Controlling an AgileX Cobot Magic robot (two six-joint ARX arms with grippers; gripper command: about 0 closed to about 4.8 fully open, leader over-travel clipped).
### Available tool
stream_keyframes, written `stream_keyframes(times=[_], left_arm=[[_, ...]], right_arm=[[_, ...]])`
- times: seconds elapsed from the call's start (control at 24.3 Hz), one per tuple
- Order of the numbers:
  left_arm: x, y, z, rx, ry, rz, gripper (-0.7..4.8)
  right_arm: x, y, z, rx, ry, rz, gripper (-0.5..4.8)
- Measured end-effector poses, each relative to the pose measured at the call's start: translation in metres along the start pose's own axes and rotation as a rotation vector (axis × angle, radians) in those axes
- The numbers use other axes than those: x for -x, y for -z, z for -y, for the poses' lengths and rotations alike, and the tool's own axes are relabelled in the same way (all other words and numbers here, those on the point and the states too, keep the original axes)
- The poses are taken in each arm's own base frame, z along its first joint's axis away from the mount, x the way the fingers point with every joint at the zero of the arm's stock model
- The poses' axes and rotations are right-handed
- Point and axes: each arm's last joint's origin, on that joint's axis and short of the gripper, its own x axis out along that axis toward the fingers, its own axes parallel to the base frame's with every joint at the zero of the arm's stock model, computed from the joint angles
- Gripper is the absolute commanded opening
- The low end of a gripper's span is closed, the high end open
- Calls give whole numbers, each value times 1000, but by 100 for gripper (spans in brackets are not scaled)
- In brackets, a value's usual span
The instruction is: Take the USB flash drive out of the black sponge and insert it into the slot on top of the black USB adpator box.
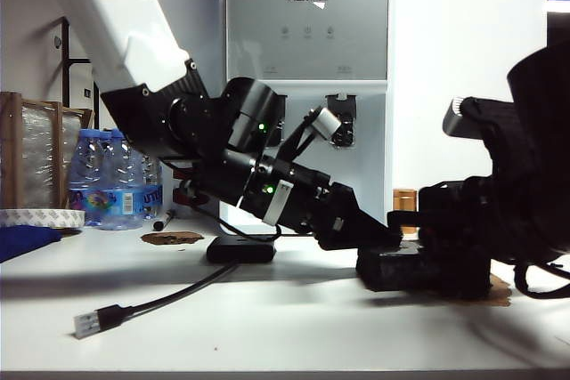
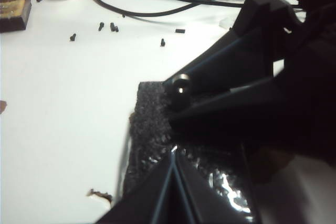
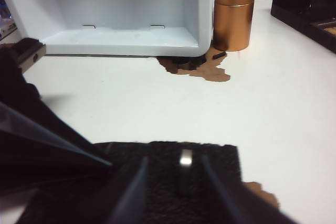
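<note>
Two tools, left tool (image 2: pixel 173 156) and right tool (image 3: pixel 173 182), one black sponge (image 3: pixel 220 161), one USB flash drive (image 3: pixel 185 158)

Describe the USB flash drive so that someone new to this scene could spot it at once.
Start at the white water dispenser; on the table before it, to the right, lies the black sponge. The USB flash drive stands upright in its top, between the right hand's fingers: a small silver stick, the only bright thing on the dark foam.

Left arm (image 1: pixel 125 15): white upper link, black glossy wrist joints with green lights, silver band. Left gripper (image 1: pixel 392 236) and right gripper (image 3: pixel 170 182): black tapered fingers.
</note>
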Motion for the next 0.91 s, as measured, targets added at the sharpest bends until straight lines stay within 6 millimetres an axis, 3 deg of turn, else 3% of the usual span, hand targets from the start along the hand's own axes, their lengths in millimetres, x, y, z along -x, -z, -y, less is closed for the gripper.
stream_keyframes(times=[0.08,0.25,0.41,0.74,0.91], left_arm=[[-1,1,-1,0,2,2,-4],[-1,2,-1,-20,4,-6,-4],[-1,3,-1,-30,4,-8,-4],[-1,3,-1,-31,2,-10,-4],[-1,3,-1,-31,1,-11,-4]], right_arm=[[0,0,1,-1,5,0,139],[-1,-1,1,-3,6,6,23],[-2,-2,1,5,8,9,-6],[-1,-3,1,3,29,19,-4],[3,-24,1,-17,52,120,-4]])
